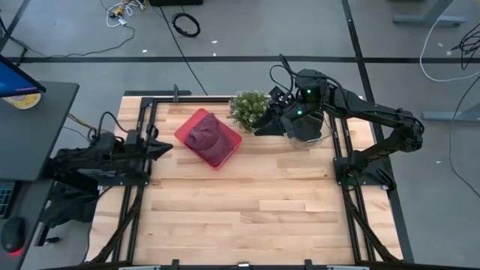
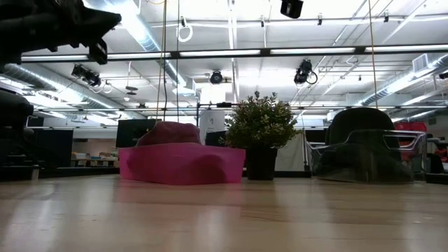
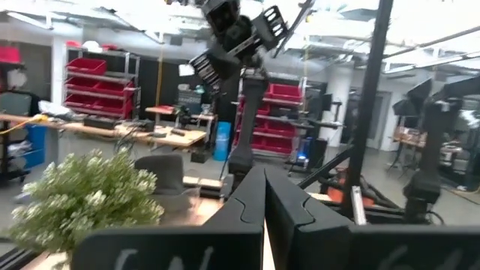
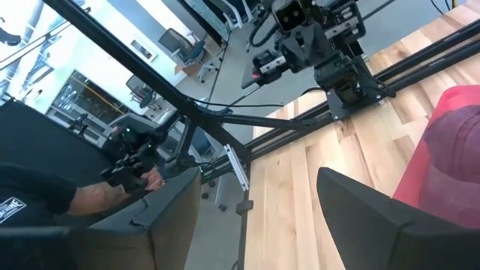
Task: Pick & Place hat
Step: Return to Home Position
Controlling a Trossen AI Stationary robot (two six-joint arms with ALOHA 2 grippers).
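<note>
A maroon knit hat (image 1: 208, 135) lies in a pink tray (image 1: 229, 147) at the table's far middle; both show in the low view, hat (image 2: 168, 131) and tray (image 2: 180, 165). A black hat (image 2: 360, 129) sits in a clear container (image 2: 336, 164) to the right; the left wrist view shows this hat (image 3: 161, 171) too. My right gripper (image 1: 259, 127) hovers open above the table between the tray and the container, with the potted plant beside its fingers (image 4: 375, 210). My left gripper (image 1: 166, 148) is shut and waits at the table's left edge.
A small potted plant (image 1: 250, 109) stands at the far edge between the tray and the container, close to my right gripper. Black frame rails (image 1: 142, 187) run along both sides of the table. The near half of the wooden table (image 1: 240, 217) is bare. A person's arm (image 4: 90, 199) shows beyond the table's left side.
</note>
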